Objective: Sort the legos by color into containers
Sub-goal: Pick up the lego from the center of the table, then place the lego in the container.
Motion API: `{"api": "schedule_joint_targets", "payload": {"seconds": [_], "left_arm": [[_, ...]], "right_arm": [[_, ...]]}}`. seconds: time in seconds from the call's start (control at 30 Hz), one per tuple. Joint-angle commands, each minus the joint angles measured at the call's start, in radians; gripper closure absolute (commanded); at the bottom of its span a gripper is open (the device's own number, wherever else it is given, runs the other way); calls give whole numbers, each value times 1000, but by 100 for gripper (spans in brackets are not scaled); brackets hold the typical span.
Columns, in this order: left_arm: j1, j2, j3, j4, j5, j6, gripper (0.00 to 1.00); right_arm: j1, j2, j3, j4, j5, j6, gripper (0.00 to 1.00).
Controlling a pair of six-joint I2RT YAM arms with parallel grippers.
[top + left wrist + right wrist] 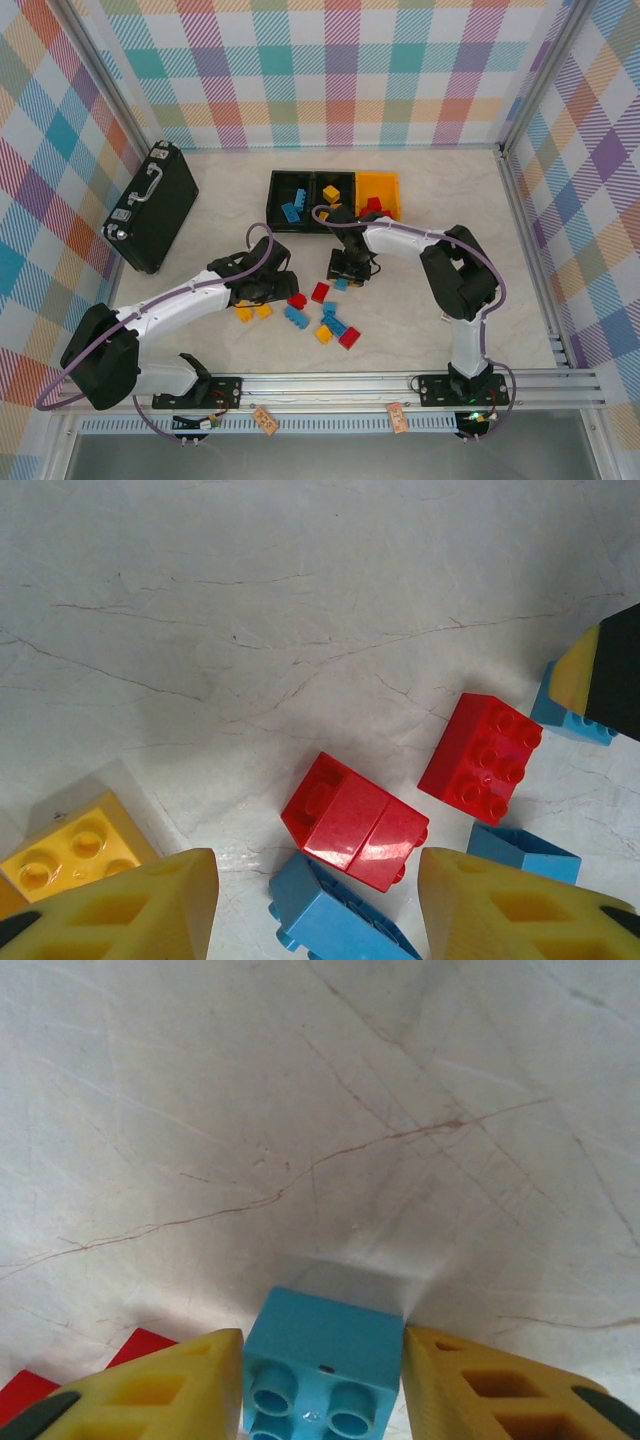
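R claw (320, 1360): closing on light-blue studded plastic brick (322, 1345), at white marbled table (300, 1110). L claw (318, 868): released, straddling red studded plastic brick (355, 820), 6 o'clock of joined plastic bins (314, 185).

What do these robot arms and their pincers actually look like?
The left arm and right arm have white tubular links between bulky black joints. A purple cable loops along each. Their fingers are yellow wedges with recessed rectangular pockets and black edging.
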Motion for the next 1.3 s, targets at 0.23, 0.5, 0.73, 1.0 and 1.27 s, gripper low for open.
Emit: {"api": "schedule_joint_targets", "payload": {"seconds": [0.23, 0.5, 0.73, 1.0, 1.27], "left_arm": [[15, -6, 0, 6, -25, -19, 45], [27, -82, -22, -63, -133, -91, 45], [50, -168, -73, -70, -145, -125, 44], [64, -221, -105, -87, -146, -152, 44], [69, -250, -120, -107, -153, -164, 44]], "right_arm": [[7, -16, 40, -48, 38, -48, 74], [6, -26, 216, -94, 84, -144, 74], [5, 90, 502, -155, 84, -228, 73], [-2, 305, 866, -194, 5, -289, 72], [-26, 481, 1115, -154, -83, -295, 71]]}}
